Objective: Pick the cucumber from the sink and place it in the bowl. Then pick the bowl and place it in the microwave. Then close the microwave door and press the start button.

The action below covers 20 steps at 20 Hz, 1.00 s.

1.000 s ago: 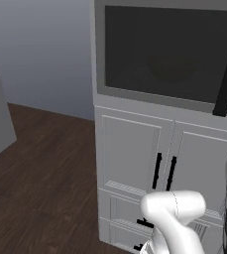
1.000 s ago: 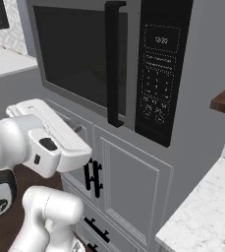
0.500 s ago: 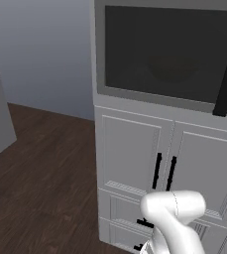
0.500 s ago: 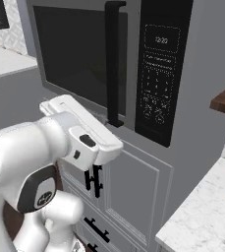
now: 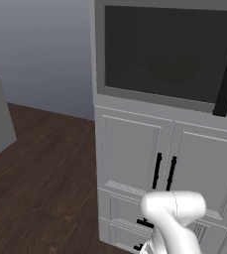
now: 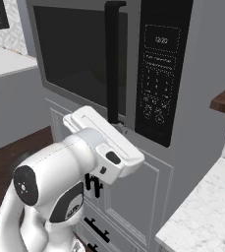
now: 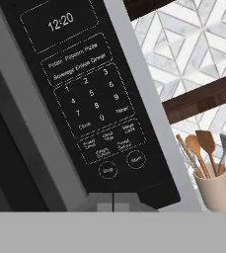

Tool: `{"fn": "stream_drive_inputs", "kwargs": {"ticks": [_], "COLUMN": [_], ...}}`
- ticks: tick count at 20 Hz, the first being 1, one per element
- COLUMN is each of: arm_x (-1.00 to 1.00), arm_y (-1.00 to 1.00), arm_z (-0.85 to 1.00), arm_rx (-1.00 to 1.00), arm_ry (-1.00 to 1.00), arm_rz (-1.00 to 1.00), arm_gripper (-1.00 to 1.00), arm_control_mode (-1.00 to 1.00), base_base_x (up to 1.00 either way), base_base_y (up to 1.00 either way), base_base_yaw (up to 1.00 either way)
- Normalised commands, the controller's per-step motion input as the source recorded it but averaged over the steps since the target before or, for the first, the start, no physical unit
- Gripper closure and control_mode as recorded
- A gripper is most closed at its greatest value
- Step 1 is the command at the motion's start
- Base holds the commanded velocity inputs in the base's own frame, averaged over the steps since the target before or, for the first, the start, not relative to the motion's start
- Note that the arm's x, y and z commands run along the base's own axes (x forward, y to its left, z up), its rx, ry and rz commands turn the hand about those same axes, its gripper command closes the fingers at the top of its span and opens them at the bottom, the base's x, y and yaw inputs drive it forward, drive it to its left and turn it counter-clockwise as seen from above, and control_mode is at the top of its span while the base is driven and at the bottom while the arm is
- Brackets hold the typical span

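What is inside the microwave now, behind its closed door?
Through the dark window of the door, a faint round shape like the bowl shows inside the microwave. The glass is too dark to show whether the cucumber is in it.

1. This is a home kitchen: a built-in microwave (image 6: 109,74) stands over panelled grey cabinets (image 5: 154,168).
2. A marble table (image 6: 202,206) and a patterned tile wall (image 7: 193,49) show it too.
3. A cup with wooden utensils (image 7: 208,173) stands beside the microwave.
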Motion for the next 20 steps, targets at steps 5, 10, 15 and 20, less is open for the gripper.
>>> {"fn": "stream_drive_inputs", "kwargs": {"ticks": [5,10,15,20], "arm_x": [0.30,0.26,0.01,0.24], "arm_y": [-0.23,-0.23,-0.19,-0.10], "arm_z": [-0.03,0.00,-0.06,-0.18], "arm_rx": [0.00,0.00,0.00,0.00], "arm_ry": [0.01,0.00,0.00,0.00], "arm_rz": [0.00,0.00,0.00,0.00], "arm_gripper": [1.00,1.00,1.00,1.00], "arm_control_mode": [-1.00,-1.00,-1.00,-1.00], "base_base_x": [0.00,0.00,0.00,0.00], "base_base_y": [0.00,0.00,0.00,0.00], "base_base_yaw": [0.00,0.00,0.00,0.00]}}
